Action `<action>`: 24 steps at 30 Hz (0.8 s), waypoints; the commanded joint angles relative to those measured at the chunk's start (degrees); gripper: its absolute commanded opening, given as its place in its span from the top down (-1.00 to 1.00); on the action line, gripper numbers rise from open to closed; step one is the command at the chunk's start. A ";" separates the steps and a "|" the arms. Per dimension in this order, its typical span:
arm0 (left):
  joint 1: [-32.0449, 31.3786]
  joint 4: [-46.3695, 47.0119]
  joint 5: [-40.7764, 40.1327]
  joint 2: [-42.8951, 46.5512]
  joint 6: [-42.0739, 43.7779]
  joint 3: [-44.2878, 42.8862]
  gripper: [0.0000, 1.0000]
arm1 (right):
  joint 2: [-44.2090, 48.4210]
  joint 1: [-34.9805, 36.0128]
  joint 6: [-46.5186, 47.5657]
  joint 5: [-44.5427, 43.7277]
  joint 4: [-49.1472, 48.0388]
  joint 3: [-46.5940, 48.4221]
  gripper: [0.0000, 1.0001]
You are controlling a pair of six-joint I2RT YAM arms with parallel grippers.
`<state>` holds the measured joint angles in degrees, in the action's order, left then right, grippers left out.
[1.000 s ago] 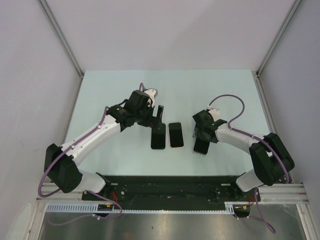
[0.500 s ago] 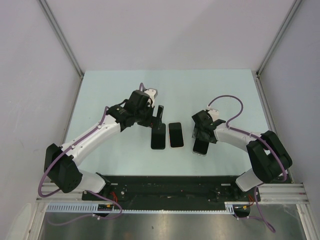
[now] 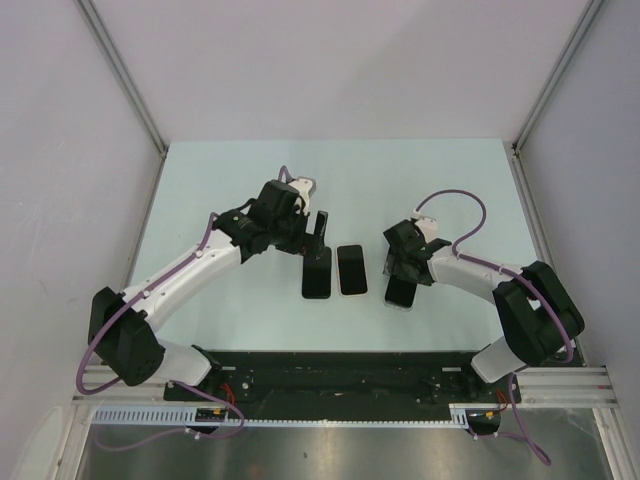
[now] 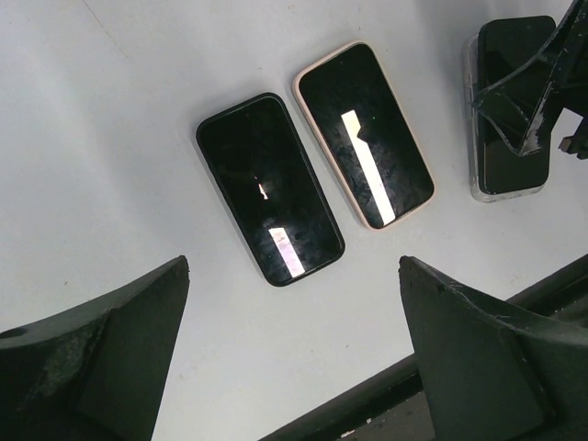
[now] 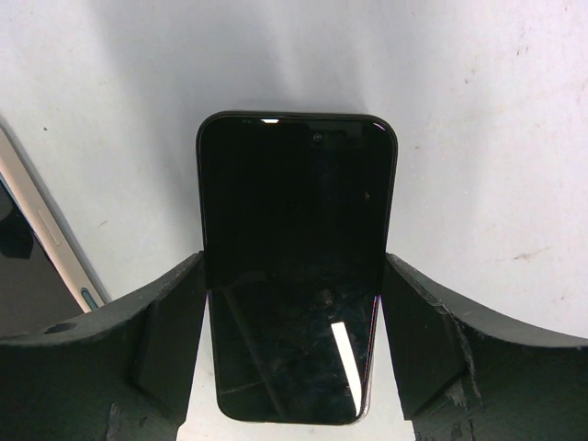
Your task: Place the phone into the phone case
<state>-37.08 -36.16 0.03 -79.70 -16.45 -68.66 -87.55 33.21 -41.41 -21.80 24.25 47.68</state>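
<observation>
Half done at best: black glossy phone (image 5: 294, 202), mid-frame in rt wrist view, lies flat w/ clear-rimmed phone case (image 4: 501, 193) round it; full seating unclear. Right gripper (image 5: 294, 266) jaws, fairly wide, pinch its long sides. Left gripper (image 4: 294, 266) fully open, empty.

Lab booth, white panel walls (image 3: 350, 60)

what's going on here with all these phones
Two robot arms are working over three phones lying flat on the table. The right gripper straddles the rightmost phone, its fingers against both long edges, apparently gripping it while it lies on the table. The left gripper hangs wide open above the black phone and the pink-edged phone, touching neither.
</observation>
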 commanded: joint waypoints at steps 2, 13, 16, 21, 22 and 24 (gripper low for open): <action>0.69 0.57 1.11 0.25 0.98 0.11 -0.99 | 0.27 0.19 -0.17 -2.10 -4.30 0.48 -0.05; 0.87 0.57 1.46 -0.19 0.98 0.02 -1.00 | 0.10 0.36 2.11 -2.98 -4.65 0.57 -0.10; 1.04 0.57 1.55 -0.19 0.98 -0.07 -1.00 | 0.53 0.71 3.17 -3.07 -4.47 0.48 -0.11; 1.13 0.57 1.64 -0.28 0.89 0.02 -1.00 | 0.89 1.33 4.67 -3.16 -4.83 0.40 -0.16; 1.13 0.57 1.72 -0.37 0.89 0.02 -1.00 | 0.80 1.50 4.93 -2.98 -5.09 0.48 -0.17; 1.13 0.57 1.73 -0.45 0.89 0.02 -1.00 | 0.80 1.85 5.72 -2.81 -5.70 0.13 -0.18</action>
<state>-36.42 -36.16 0.71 -79.94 -16.47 -68.66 -87.55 34.17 -37.50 -22.37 21.26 47.68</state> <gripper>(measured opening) 0.996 0.743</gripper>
